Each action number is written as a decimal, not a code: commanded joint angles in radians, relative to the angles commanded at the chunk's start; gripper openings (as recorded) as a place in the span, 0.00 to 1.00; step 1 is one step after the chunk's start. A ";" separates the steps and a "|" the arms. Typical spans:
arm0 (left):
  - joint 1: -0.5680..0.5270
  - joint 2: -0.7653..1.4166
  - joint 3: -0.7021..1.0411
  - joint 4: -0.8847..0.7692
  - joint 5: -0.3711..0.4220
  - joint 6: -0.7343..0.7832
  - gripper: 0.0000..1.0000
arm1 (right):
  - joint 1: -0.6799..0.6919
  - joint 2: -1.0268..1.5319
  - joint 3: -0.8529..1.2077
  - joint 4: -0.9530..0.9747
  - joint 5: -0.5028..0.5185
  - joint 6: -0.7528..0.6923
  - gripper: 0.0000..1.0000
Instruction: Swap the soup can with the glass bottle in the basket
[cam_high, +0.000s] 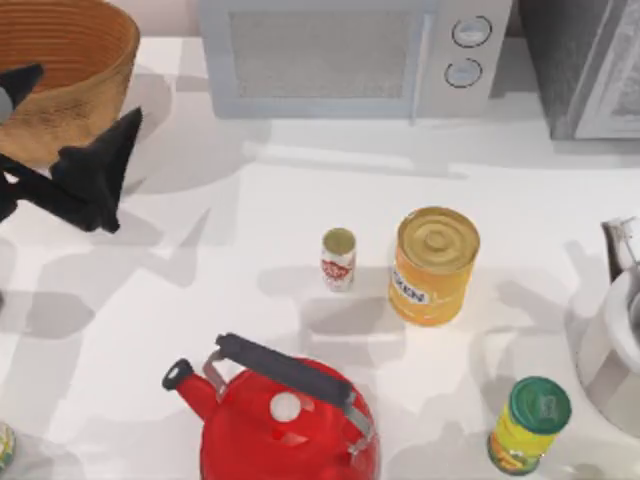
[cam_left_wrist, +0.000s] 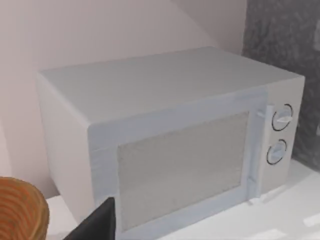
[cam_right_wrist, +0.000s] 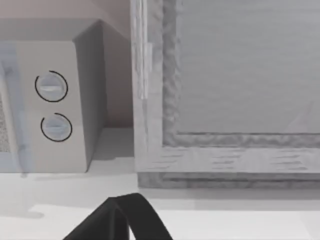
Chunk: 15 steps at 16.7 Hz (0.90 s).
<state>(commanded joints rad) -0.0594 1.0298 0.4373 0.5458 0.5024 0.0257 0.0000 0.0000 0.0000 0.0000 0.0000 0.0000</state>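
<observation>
Basket (cam_high: 70, 75): large tan woven bowl at the table's far left corner, flaring ribbed walls; inside seen as bare.
Left gripper (cam_high: 75, 125): hung just beside the basket's near wall, black fingers spread wide, nothing held or touched.
Soup can (cam_high: 339, 259): stood upright mid-table, dull gold top, white-and-red label, just left of the big yellow can (cam_high: 433, 266), apart from it.
Right gripper: a dark finger (cam_right_wrist: 117, 222) is seen low in the right wrist view; its spread cannot be told.

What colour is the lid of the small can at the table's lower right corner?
Green, above a yellow body; the green-lidded can shows best in the top view.
</observation>
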 joint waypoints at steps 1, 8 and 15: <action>0.012 -0.131 -0.049 -0.064 -0.057 -0.002 1.00 | 0.000 0.000 0.000 0.000 0.000 0.000 1.00; 0.056 -0.832 -0.338 -0.427 -0.390 -0.018 1.00 | 0.000 0.000 0.000 0.000 0.000 0.000 1.00; 0.059 -1.030 -0.437 -0.546 -0.502 -0.026 1.00 | 0.000 0.000 0.000 0.000 0.000 0.000 1.00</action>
<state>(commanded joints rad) 0.0000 0.0000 0.0000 0.0000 0.0000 0.0000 0.0000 0.0000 0.0000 0.0000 0.0000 0.0000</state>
